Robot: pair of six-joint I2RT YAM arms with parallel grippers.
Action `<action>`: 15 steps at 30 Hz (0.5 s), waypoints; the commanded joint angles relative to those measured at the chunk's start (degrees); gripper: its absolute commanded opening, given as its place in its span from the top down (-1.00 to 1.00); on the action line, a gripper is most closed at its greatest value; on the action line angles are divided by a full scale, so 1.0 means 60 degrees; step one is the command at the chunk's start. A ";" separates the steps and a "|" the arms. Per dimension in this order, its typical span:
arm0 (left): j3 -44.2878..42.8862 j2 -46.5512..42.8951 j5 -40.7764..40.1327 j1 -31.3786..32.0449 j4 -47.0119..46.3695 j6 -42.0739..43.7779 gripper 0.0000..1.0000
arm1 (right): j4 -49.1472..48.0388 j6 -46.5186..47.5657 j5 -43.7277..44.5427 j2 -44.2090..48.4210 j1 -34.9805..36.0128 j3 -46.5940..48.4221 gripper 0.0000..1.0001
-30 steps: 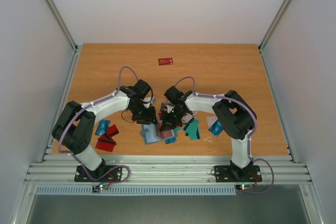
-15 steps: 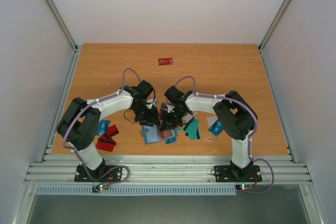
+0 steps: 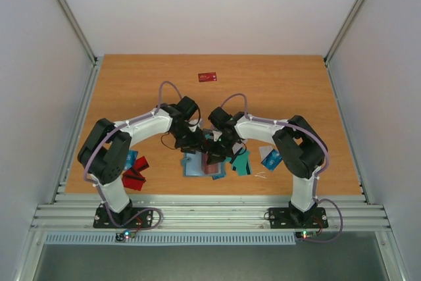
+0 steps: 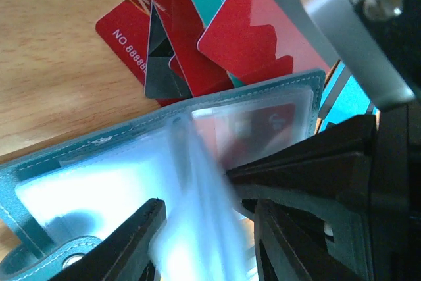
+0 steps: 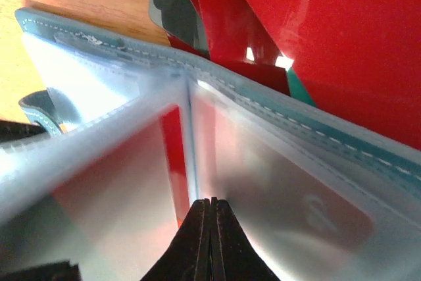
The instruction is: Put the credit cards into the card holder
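Left end effector (image 4: 207,215) fingers (image 4: 131,248) held apart astride a clear sleeve (image 4: 197,176) of the card holder (image 4: 39,161), right end effector (image 5: 210,205) closed tight, pressed into its fold.

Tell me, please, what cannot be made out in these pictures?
- Top view: the arms cover the middle of the holder; the pocket in use is hidden.
- Left wrist: the clear sleeves are blurred; whether the left hand pinches them is unclear.
- Right wrist: frosted plastic veils the red card near the shut right hand.
- Top view: print on the far card is too small.
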State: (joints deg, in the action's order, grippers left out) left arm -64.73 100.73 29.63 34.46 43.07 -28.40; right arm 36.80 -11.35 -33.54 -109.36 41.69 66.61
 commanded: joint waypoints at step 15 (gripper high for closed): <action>-0.0813 0.0596 0.0048 0.0686 -0.0230 -0.1000 0.21 | 0.1484 0.0699 0.0560 0.1586 -0.0677 -0.0140 0.98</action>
State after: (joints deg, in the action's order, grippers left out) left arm -67.53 103.24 29.78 37.58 42.61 -31.83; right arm 42.85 -8.86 -31.20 -103.28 38.74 66.52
